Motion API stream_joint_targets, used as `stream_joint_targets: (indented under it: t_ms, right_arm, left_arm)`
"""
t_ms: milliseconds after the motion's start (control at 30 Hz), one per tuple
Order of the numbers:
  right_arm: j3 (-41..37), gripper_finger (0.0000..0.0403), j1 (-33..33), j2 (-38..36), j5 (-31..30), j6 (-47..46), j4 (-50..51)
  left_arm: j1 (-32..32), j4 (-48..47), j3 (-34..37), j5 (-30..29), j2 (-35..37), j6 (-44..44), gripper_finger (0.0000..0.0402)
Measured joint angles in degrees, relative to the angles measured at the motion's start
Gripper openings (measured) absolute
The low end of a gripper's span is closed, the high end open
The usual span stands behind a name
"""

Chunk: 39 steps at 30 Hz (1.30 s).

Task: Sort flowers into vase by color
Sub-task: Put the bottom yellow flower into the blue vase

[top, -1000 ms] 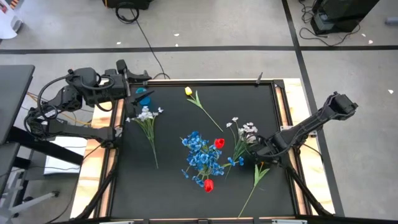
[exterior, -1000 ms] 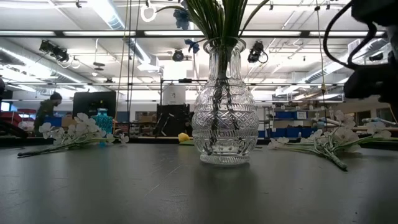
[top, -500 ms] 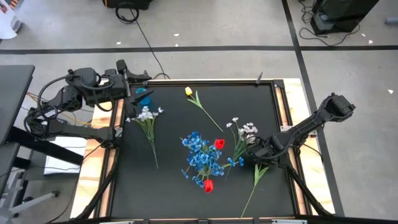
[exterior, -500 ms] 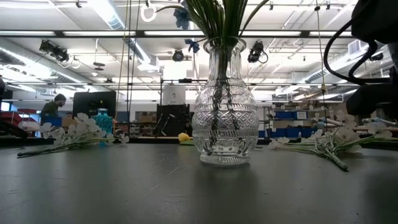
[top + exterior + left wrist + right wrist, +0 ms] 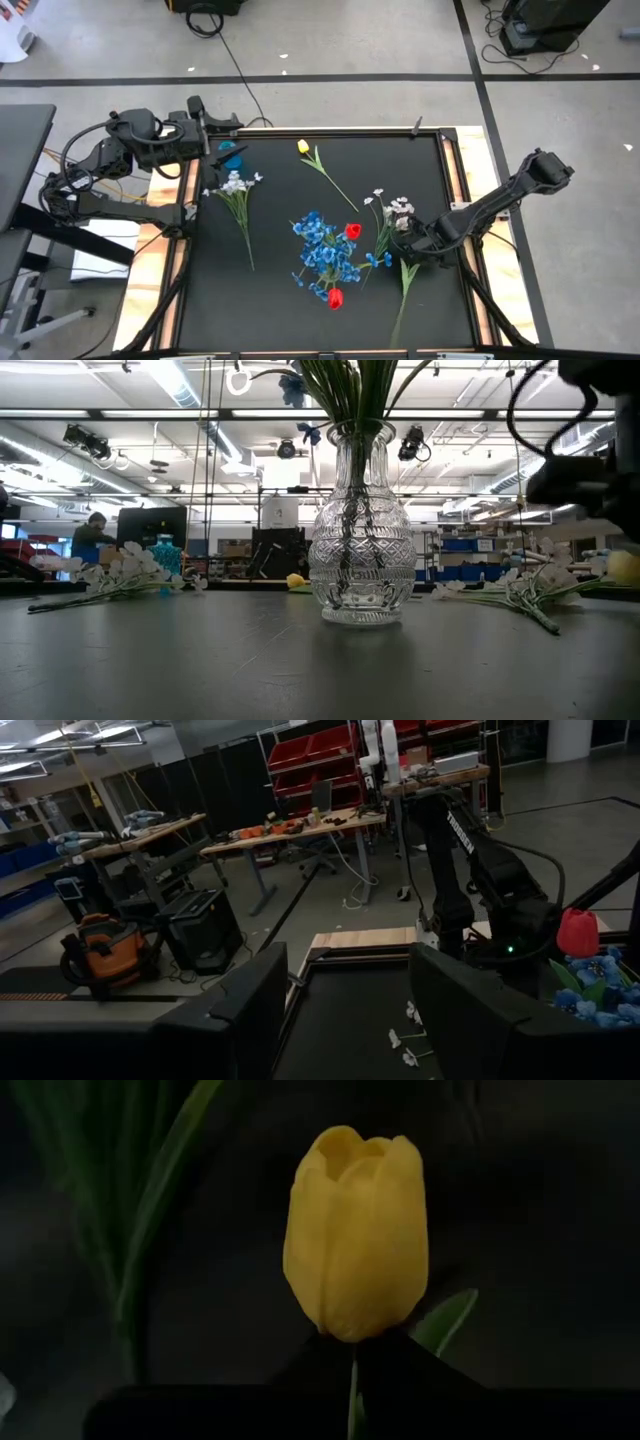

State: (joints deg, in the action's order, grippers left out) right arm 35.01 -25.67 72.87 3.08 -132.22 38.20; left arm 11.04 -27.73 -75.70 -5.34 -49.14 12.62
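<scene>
Flowers lie scattered over the dark counter (image 5: 270, 290). At upper left of the high view the left pincer (image 5: 232, 128) waits, its fingers parted and empty, just above a white sprig (image 5: 235, 188). In the middle stands the glass vase (image 5: 360, 550) with blue bunches and red tulips (image 5: 326, 255). At right, the right pincer (image 5: 413, 246) is clamped on a yellow tulip (image 5: 355, 1232) just below the bloom; its stem (image 5: 404, 290) trails toward the lower edge. The vase lies left of this pincer, nearer this arm.
</scene>
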Motion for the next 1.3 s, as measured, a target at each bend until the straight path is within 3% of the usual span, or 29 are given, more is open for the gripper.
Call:
stream_joint_targets:
  t_ms: [367, 600, 767, 900, 1067, 1300]
  right_arm:
    - [11.2, 0.0012, 8.2, -5.1, -13.7, 12.5, 18.6]
    - [19.4, 0.0012, 20.0, -8.2, -27.8, 31.4, 23.6]
    - [25.1, 0.0012, 30.1, -8.3, -32.2, 51.2, 21.3]
    - [26.9, 0.0012, 37.7, -8.3, -32.3, 69.9, 8.9]
    - [27.0, 0.0011, 46.3, -7.3, -25.9, 88.6, -10.5]
    - [27.0, 0.0011, 53.7, -0.6, -13.2, 98.1, -25.2]
  left_arm:
    - [0.0, 0.0, 0.0, 0.0, 0.0, 0.0, 0.0215]
    - [0.0, 0.0, 0.0, 0.0, 0.0, 0.0, 0.0215]
    - [0.0, 0.0, 0.0, 0.0, 0.0, 0.0, 0.0215]
    - [0.0, 0.0, 0.0, 0.0, 0.0, 0.0, 0.0215]
    - [0.0, 0.0, 0.0, 0.0, 0.0, 0.0, 0.0215]
    - [0.0, 0.0, 0.0, 0.0, 0.0, 0.0, 0.0215]
